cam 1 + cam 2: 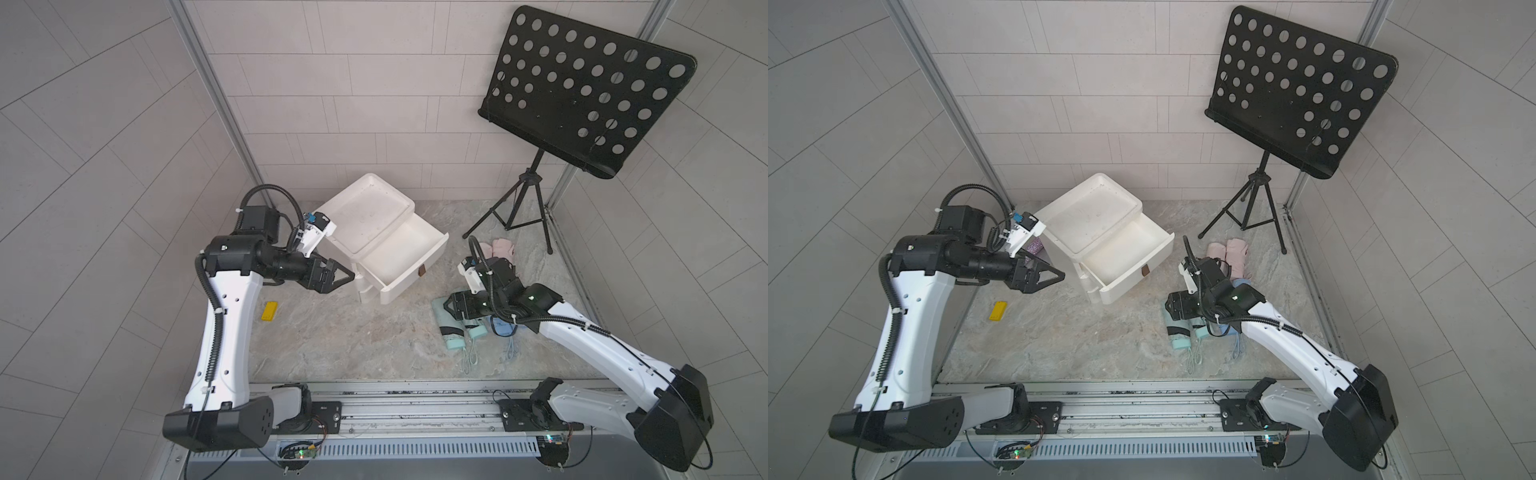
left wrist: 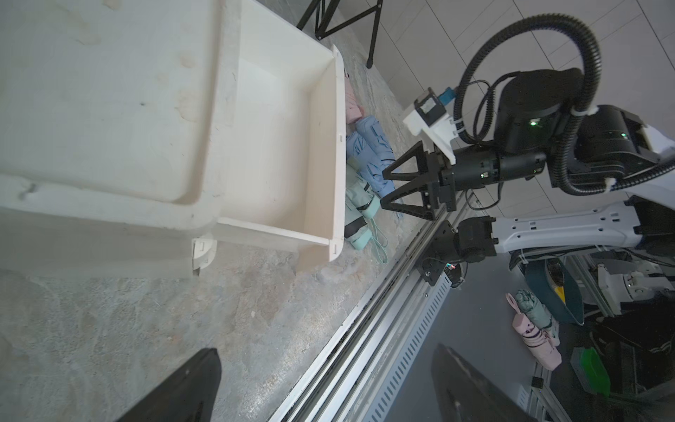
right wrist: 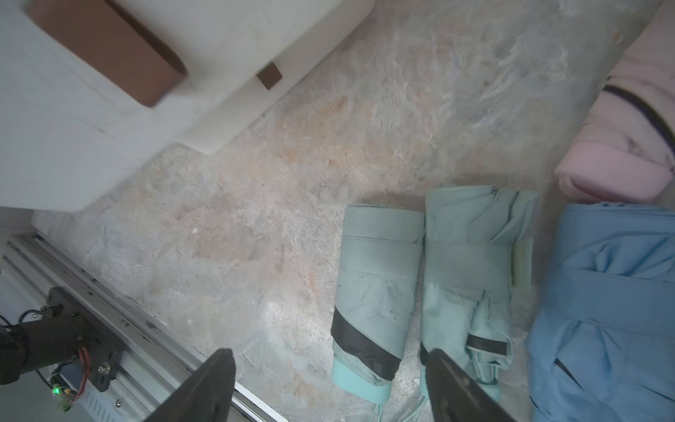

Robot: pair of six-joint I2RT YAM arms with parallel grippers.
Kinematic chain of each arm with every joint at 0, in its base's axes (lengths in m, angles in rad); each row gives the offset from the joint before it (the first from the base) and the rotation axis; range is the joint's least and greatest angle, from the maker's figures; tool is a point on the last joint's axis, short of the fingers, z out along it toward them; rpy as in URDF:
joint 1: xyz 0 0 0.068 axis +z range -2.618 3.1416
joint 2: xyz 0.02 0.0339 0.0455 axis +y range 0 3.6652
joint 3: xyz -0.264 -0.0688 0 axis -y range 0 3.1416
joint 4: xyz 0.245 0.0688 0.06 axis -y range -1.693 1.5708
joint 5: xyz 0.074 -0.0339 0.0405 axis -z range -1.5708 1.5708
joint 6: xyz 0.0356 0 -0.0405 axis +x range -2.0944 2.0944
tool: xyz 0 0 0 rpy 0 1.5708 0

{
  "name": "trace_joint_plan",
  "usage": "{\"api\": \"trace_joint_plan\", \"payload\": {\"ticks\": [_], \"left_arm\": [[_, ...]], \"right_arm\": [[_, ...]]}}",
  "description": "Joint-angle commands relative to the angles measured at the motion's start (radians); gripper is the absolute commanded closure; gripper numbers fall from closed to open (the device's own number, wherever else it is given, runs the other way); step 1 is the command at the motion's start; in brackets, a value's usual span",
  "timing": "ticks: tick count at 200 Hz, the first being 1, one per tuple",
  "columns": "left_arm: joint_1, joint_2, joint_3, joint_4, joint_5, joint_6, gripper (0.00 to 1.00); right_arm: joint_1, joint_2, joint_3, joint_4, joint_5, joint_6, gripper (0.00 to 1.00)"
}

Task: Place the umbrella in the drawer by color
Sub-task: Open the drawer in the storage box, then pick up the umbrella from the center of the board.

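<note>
My right gripper [image 3: 328,352], jaws spread and empty, hangs above the mint umbrella [image 3: 378,277], whose long axis crosses my closing line; left gripper [image 1: 338,276], likewise spread, is farther.

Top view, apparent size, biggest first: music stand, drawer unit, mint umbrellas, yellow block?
1. music stand: looks largest, but it stands raised toward the camera, so that lead is unsure.
2. drawer unit
3. mint umbrellas, partly hidden
4. yellow block
</note>
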Motion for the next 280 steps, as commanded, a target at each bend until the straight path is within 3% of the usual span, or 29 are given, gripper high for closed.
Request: {"api": "trace_joint_plan", "payload": {"ticks": [1,102,217,254,280], "left_arm": [[-0.009,-0.026,-0.053,-0.046,0.047,0.084,0.03],[-0.027,-0.049,-0.213,0.018,0.072,0.090,0.03],[-0.026,-0.043,-0.210,0.059,0.063,0.047,0.03],[-0.027,-0.045,-0.210,0.066,0.060,0.039,0.03],[-0.026,-0.048,-0.210,0.068,0.057,0.038,0.03]], "right_arm": [[0.014,0.068,0.006,-0.005,0.067,0.015,0.17],[0.055,0.298,0.004,0.069,0.109,0.046,0.16],[0.075,0.419,-0.030,0.120,0.127,0.066,0.16],[0.086,0.418,-0.029,0.102,0.170,0.061,0.24],[0.106,0.433,-0.013,0.082,0.200,0.057,0.24]]}}
